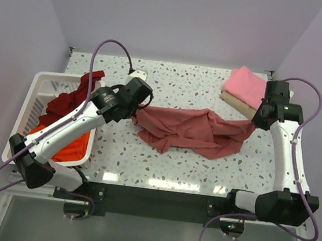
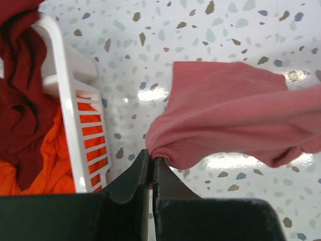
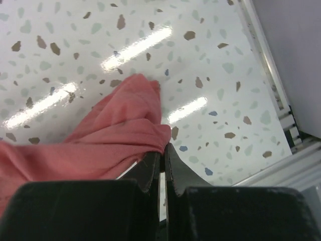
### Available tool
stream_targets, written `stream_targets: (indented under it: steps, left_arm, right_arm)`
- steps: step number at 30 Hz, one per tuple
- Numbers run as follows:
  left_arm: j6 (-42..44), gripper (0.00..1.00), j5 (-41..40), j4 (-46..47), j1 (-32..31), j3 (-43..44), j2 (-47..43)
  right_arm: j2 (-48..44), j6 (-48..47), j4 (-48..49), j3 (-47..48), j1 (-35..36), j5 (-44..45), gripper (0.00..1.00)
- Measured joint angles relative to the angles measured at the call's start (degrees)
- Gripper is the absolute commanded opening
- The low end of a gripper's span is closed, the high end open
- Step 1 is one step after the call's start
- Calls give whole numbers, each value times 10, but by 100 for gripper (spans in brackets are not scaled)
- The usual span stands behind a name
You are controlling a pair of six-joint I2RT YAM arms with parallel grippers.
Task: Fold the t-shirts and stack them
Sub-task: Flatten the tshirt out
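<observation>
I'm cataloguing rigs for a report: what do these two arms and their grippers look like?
The left arm and right arm have white link shells, black joint housings and black bases. A purple cable loops from each. The left gripper and right gripper are black, with dark jaws tapering to thin wedge tips.

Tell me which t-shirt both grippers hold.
The dusty rose-red t-shirt, stretched mid-table between the left gripper and right gripper. The pink one lies folded far right; maroon and orange sit in the basket.

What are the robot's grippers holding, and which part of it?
Both hold the rose-red t-shirt: the left gripper pinches the edge at one end, the right gripper the opposite end.
</observation>
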Motion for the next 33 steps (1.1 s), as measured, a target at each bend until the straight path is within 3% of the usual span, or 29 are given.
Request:
stream_targets:
  steps: [5, 13, 24, 33]
  left_arm:
    - [0, 0, -56, -54, 4, 74, -2]
    - [65, 0, -92, -14, 5, 173, -92]
    - [145, 0, -43, 94, 5, 183, -193]
    - [182, 0, 11, 135, 5, 224, -161]
  right_arm:
    - [-18, -5, -26, 34, -35, 13, 2]
    - [-78, -5, -24, 149, -36, 32, 1]
    - [-184, -24, 27, 208, -37, 84, 0]
    - [-183, -61, 72, 283, -38, 125, 0]
